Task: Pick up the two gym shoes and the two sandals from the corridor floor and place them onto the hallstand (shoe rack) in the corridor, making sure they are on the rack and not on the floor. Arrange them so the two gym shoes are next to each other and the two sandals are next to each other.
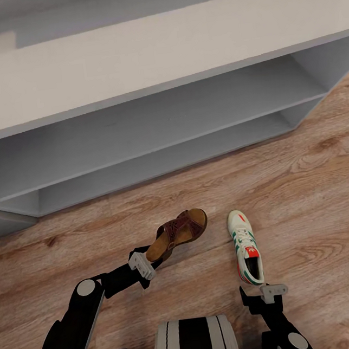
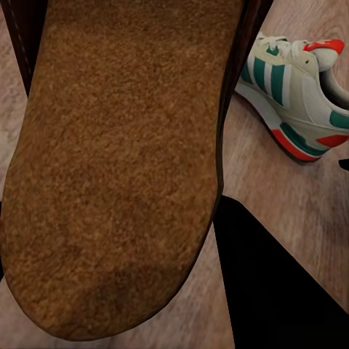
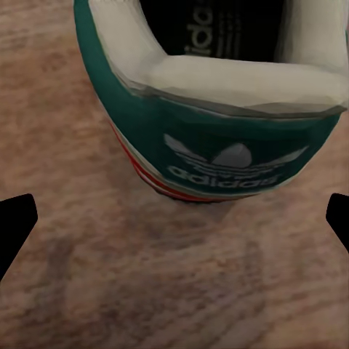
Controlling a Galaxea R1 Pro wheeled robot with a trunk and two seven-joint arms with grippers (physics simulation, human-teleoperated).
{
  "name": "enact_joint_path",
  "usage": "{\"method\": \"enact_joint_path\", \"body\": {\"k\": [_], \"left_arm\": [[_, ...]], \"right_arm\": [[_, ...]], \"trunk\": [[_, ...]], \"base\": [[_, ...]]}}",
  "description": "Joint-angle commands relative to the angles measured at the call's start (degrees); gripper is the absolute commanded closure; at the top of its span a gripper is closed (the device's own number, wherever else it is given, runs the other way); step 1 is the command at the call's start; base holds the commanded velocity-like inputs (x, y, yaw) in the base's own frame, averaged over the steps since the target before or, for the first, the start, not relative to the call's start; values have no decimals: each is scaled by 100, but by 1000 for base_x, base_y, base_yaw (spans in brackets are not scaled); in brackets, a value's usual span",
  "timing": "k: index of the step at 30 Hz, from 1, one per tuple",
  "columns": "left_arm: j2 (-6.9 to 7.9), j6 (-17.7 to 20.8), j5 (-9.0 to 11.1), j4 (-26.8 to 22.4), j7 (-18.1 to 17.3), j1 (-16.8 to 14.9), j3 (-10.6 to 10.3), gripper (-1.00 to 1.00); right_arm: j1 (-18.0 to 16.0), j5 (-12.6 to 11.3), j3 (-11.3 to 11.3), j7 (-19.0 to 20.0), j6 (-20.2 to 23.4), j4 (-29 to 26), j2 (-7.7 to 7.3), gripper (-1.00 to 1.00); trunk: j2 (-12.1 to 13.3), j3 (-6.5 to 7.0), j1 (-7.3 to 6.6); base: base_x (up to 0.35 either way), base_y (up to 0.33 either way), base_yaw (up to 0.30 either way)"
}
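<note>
The left gripper (image 1: 152, 259) is clamped on the heel end of 1 sandal (image 1: 179, 233), holding it tilted with its toe raised toward the hallstand (image 1: 128, 65). The sandal has dark maroon woven straps and a tan footbed; in the left wrist view its sole (image 2: 116, 167) is a rough, fibrous brown slab with a rounded end, seen close up. Beneath it lies the corridor floor (image 1: 306, 180), light brown planks with grain lines and dark knots.

Just right of the sandal, apart from it, 1 gym shoe (image 1: 245, 246) rests flat on the floor, toe toward the hallstand. It is white with 3 green side stripes, laces and a red-orange tongue patch; the right wrist view shows its green heel tab (image 3: 218, 145) with a white trefoil logo and a padded pale collar.

The right gripper (image 1: 260, 295) sits just behind that heel with its dark fingertips (image 3: 18, 225) spread wide on both sides, grasping nothing.

The hallstand is smooth pale grey, with 2 long open shelves under a flat top.
</note>
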Motion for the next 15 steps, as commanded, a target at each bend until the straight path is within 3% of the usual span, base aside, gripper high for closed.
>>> {"method": "enact_joint_path", "body": {"k": [1, 15], "left_arm": [[2, 46, -12, -9, -25, -2, -4, 100], [2, 46, -12, -15, -25, -2, -4, 100]], "right_arm": [[-1, -1, -4, -5, -16, 2, 2, -100], [0, -1, -2, -5, -16, -6, 2, -100]], "trunk": [[-1, -3, -1], [-1, -3, -1]], "base": [[0, 0, 0], [52, -18, 0]]}}
